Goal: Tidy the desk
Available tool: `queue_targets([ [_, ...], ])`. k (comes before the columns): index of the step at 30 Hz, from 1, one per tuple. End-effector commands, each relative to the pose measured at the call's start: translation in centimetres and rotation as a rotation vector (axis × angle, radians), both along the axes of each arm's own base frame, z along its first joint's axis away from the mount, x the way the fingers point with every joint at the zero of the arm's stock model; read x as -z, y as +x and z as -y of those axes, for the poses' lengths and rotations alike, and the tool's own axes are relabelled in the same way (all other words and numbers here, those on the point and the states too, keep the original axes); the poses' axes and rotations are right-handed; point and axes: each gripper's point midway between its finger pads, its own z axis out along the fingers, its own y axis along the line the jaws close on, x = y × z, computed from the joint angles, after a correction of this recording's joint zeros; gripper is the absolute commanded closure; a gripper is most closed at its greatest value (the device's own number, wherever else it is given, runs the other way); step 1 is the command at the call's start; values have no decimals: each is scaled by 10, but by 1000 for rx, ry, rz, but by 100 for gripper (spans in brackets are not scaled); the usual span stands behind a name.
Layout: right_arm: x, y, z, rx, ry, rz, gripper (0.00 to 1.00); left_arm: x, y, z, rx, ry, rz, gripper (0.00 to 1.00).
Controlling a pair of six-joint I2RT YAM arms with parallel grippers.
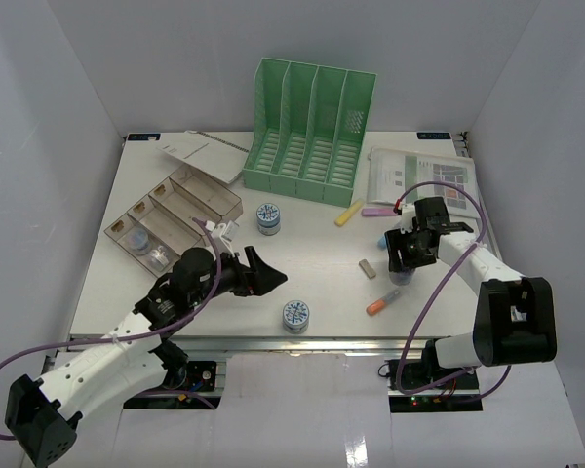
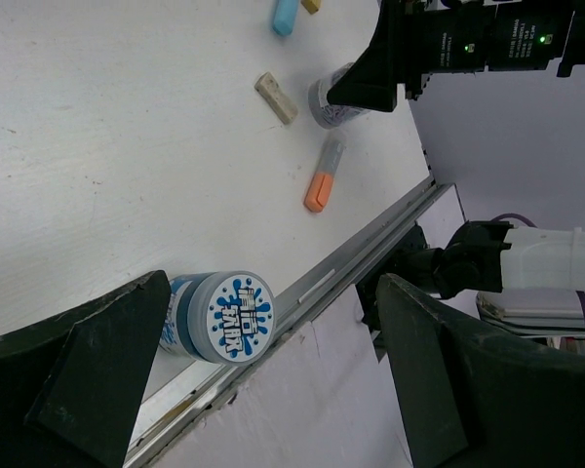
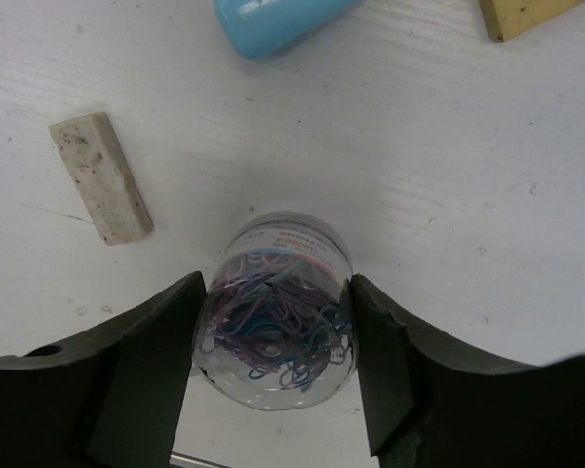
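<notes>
Across the middle of the white tabletop (image 1: 312,263), which fills the floor of a plain white booth with walls on the left, right and far sides, small things lie scattered well apart from one another. A metal rail (image 1: 302,341) runs along the front edge, and a round blue-and-white tub (image 1: 294,315) stands just behind it near the middle of that edge. A second tub of the same kind (image 1: 267,217) stands nearer the centre. At the far edge a green file rack (image 1: 312,136) stands upright with its slots facing the front. A clear compartment box (image 1: 171,219) lies at an angle toward the left edge, with a flat white lid (image 1: 200,154) lying beyond it near the far left corner. A printed paper sheet (image 1: 424,175) lies in the far right corner. Toward the right edge lie a yellow piece (image 1: 349,213), a beige eraser (image 1: 368,269) and an orange marker (image 1: 382,303), and the right wrist view also shows a light blue marker (image 3: 273,19). The right hand (image 1: 407,255) is lowered between the eraser and the right edge. Its fingers (image 3: 146,370) press against both sides of a clear jar of coloured paper clips (image 3: 273,312), which stands on the tabletop. The left hand (image 1: 261,273) hangs above the tabletop left of centre with its fingers spread wide, holding nothing; in its wrist view the front tub sits between them, below.
</notes>
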Motion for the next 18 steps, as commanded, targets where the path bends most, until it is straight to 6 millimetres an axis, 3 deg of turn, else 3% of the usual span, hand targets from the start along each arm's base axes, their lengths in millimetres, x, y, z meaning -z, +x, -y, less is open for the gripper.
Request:
queue_targets([
  [1, -10, 4, -7, -28, 34, 3, 41, -23, 3, -4, -20, -16, 56, 2],
  [5, -13, 3, -11, -54, 59, 10, 65, -22, 1, 3, -5, -51, 27, 2],
  [10, -40, -3, -38, -190, 198, 79, 73, -30, 0, 18, 33, -132, -4, 2],
  [15, -115, -36, -95, -606, 502, 277, 74, -40, 10, 44, 61, -230, -64, 2],
  [18, -154, -45, -106, -749, 541, 425, 76, -46, 18, 66, 85, -234, -80, 2],
])
